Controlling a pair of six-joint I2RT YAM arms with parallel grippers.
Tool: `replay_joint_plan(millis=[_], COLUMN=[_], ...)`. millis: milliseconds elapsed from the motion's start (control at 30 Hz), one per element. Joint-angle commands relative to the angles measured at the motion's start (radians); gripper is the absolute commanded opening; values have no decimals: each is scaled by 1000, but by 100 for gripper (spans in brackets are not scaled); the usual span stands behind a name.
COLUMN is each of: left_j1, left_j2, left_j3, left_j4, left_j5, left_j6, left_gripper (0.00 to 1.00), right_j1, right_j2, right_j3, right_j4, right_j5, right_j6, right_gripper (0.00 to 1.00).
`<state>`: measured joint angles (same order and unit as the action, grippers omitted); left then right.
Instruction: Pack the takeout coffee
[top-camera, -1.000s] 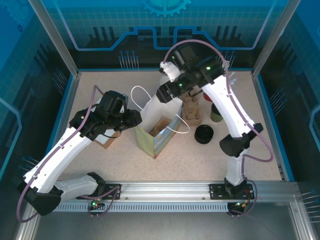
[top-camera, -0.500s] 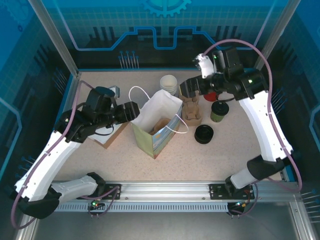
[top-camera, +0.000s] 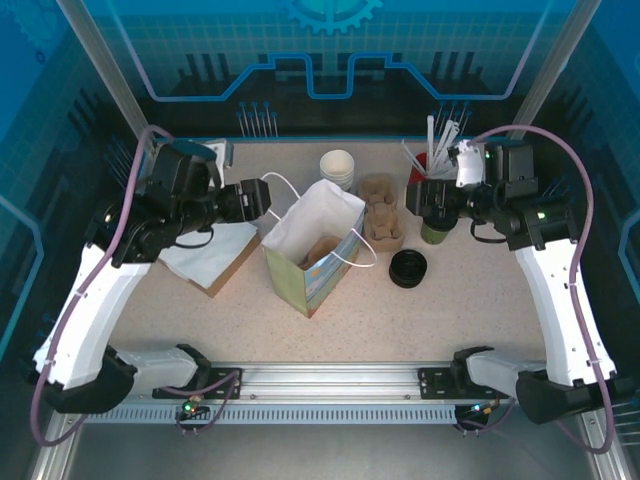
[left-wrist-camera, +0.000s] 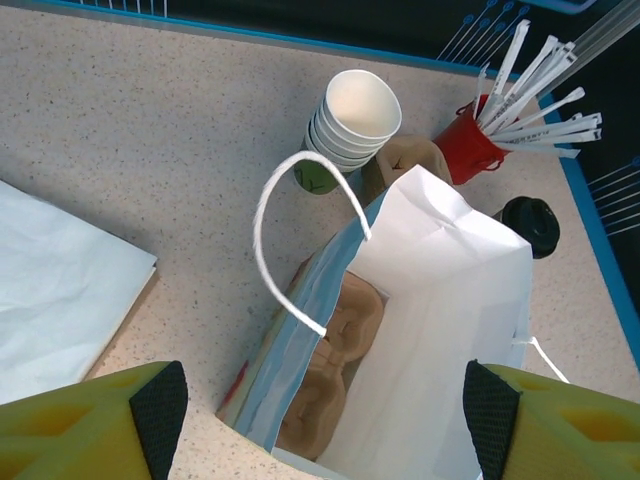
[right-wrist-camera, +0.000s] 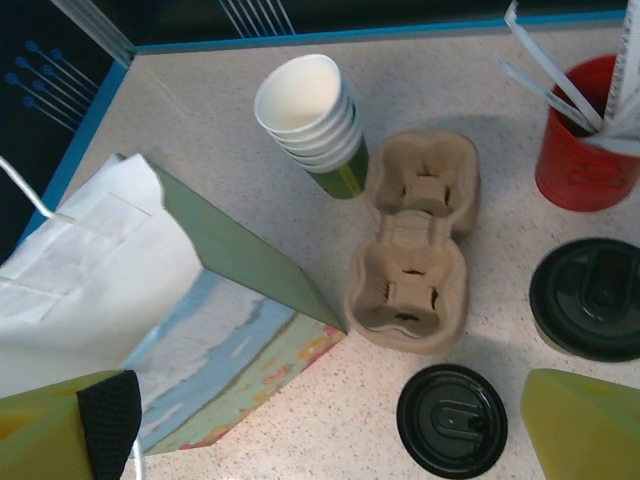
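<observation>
The takeout coffee (top-camera: 433, 233) stands on the table (top-camera: 400, 320), right of the paper bag (top-camera: 312, 250) and just beside the red cup of stirrers (right-wrist-camera: 580, 160); it is not yet packed. The bag stands open with a cardboard carrier (left-wrist-camera: 335, 370) inside. A second carrier (right-wrist-camera: 412, 245) lies outside it. The left gripper (left-wrist-camera: 325, 415) and right gripper (right-wrist-camera: 325, 400) both have their fingers spread wide, holding nothing. Lifting the coffee into the bag appears to be what remains. The table is speckled beige with a blue edge, inside a blue-panelled enclosure.
</observation>
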<state>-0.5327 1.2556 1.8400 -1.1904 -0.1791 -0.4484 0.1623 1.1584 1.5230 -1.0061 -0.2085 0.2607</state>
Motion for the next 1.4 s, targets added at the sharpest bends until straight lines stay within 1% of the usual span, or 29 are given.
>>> replay_joint_plan(millis=[0, 233, 400, 667, 833, 1200, 1333, 1367], left_j1=[7, 7, 8, 6, 4, 2, 1, -1], left_j2=[61, 207, 288, 457, 528, 691, 735, 746], left_j3=[81, 252, 332, 523, 540, 591, 596, 596], left_j4=[-72, -150, -168, -229, -229, -238, -236, -237], left_j5=[-13, -11, -5, 49, 111, 128, 130, 132], left_j6=[99, 201, 266, 357, 388, 471, 485, 487], left_gripper=[77, 77, 78, 81, 82, 82, 79, 77], right_j1=[-37, -68, -72, -90, -91, -91, -91, -92], right_j2=[-42, -78, -93, -117, -111, -107, -112, -113], right_j3=[-63, -116, -123, -154, -161, -179, -187, -190], right_j4=[24, 10, -11, -17, -12, -20, -22, -20], right_j5=[21, 33, 60, 73, 71, 70, 69, 69], right_j6=[17, 5, -9, -23, -15, 7, 15, 17], right_gripper=[100, 100, 100, 100, 100, 100, 100, 100])
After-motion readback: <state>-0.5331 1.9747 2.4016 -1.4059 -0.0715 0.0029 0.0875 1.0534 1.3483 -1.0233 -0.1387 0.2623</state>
